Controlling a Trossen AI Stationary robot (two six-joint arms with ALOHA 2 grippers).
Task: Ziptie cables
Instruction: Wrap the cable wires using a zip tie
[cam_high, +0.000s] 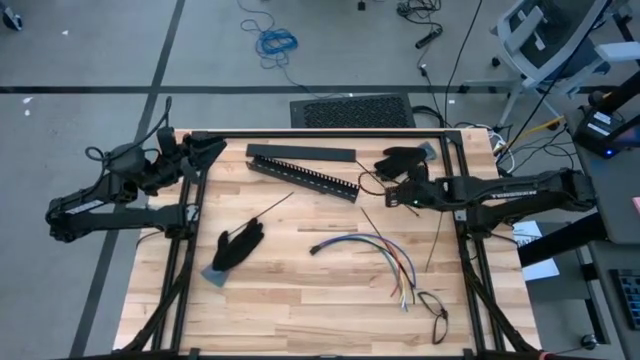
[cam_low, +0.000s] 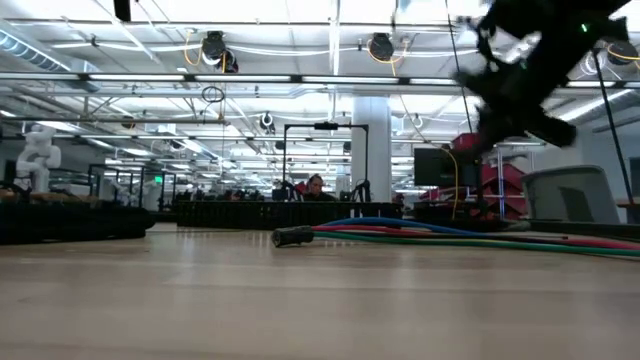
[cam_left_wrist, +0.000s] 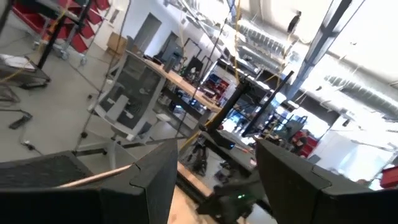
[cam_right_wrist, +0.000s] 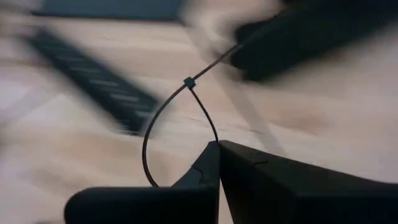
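The right gripper (cam_right_wrist: 217, 163) is pinched tight on a thin black ziptie (cam_right_wrist: 163, 115), which is bent into a loop with its little head (cam_right_wrist: 188, 82) up where the two ends cross. In the high view this right gripper (cam_high: 392, 193) hangs over the far middle of the surface (cam_high: 300, 310), close to a black slotted bar (cam_high: 305, 177). The left gripper (cam_high: 205, 152) waits at the far left corner with its two fingers (cam_left_wrist: 152, 183) apart and nothing between them. The cables (cam_high: 375, 255) lie on the near right part of the surface, well apart from both grippers. They are thin wires, purple, grey, green and yellow, that start together at a dark plug (cam_high: 316, 248) and fan out in soft curves. A thicker black cable (cam_high: 432, 305) sits in a small loop just past their loose ends. From the low view the cables (cam_low: 450, 236) lie flat in long lines. I think they are light and floppy. They will bend and slide away if you push them, and a loose wire could slip out of the bunch. The best place to hold them looks like the part near the plug, where they are still close together. The loop could go around them there. A black glove (cam_high: 238, 246) lies left of the cables, and more thin black strips lie nearby.
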